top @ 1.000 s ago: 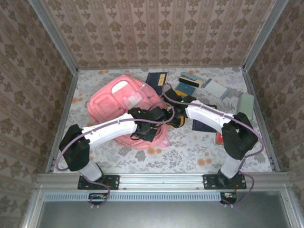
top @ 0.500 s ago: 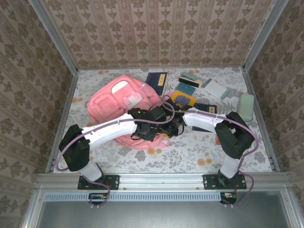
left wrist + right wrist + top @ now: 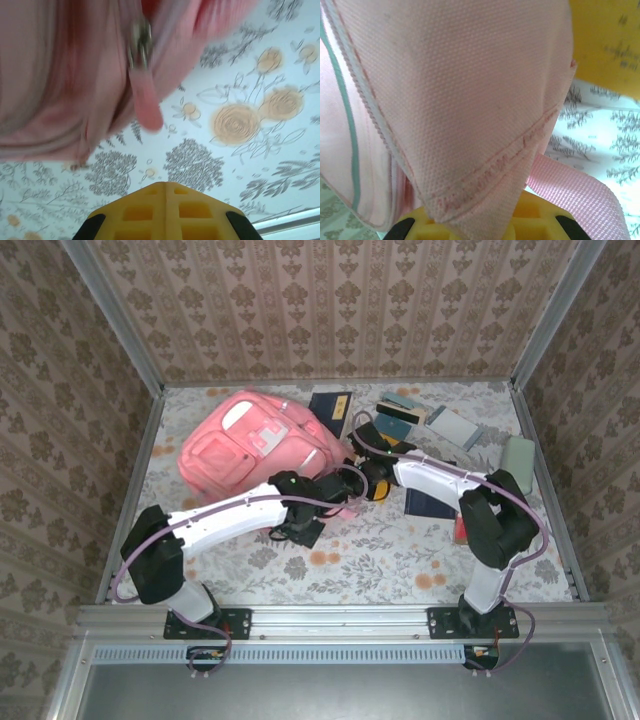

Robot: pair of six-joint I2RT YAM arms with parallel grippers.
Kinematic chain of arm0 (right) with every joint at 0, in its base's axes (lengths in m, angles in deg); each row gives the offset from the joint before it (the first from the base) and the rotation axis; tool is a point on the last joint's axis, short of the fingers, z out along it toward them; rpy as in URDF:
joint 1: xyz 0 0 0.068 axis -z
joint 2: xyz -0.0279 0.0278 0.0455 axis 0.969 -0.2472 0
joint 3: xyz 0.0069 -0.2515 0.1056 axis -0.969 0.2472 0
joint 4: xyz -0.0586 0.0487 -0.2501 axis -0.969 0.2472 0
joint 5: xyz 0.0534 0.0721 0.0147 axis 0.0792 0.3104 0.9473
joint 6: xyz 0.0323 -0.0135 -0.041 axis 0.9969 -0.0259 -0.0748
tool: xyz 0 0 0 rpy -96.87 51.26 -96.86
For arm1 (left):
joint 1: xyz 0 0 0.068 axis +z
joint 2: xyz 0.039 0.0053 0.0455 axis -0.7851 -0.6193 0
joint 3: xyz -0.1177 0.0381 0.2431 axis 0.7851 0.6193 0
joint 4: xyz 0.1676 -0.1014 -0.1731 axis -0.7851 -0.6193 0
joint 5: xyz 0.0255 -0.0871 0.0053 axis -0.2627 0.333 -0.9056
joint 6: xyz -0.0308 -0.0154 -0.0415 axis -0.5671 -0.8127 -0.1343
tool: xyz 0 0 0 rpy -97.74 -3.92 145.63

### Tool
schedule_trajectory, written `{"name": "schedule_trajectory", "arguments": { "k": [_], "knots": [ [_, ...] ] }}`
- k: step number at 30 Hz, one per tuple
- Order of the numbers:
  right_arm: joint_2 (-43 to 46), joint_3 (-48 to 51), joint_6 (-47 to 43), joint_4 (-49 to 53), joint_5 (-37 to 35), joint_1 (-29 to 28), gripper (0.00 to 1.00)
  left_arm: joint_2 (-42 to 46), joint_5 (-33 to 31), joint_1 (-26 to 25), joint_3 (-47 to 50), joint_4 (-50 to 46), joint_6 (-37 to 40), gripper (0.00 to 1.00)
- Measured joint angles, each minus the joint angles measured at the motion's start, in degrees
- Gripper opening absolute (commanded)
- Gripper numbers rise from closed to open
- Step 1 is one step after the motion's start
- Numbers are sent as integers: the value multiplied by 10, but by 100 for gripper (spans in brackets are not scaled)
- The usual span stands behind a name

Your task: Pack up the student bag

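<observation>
The bag (image 3: 245, 440) lay back-left on the tabletop (image 3: 400, 560). The right tool (image 3: 485, 222) was clamped on its pink fabric; the left tool (image 3: 166, 200) was closed near the zipper pull (image 3: 145, 102). A tug might slip that thin fold free, or the 2 tools might collide.

Floral-patterned table (image 3: 380, 560) bearing the pink student bag (image 3: 240, 445) at far left, scattered books (image 3: 455, 427) at far right, and a pale green pouch (image 3: 517, 462) by the right edge.
</observation>
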Motion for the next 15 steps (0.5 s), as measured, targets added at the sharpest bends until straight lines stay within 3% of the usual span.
{"name": "schedule_trajectory", "arguments": {
  "k": [7, 11, 13, 15],
  "knots": [
    [0, -5, 0, -19, 4, 4, 0, -5, -14, 9, -1, -33, -15, 1],
    [0, 20, 3, -62, 9, 2, 0, 42, 30, 72, 31, 27, -54, 23],
    [0, 31, 4, -73, 9, 2, 0, 103, 66, 118, 81, 85, -80, 40],
    [0, 35, 4, -79, 9, 0, 0, 175, 106, 167, 141, 146, -111, 43]
  ]
}}
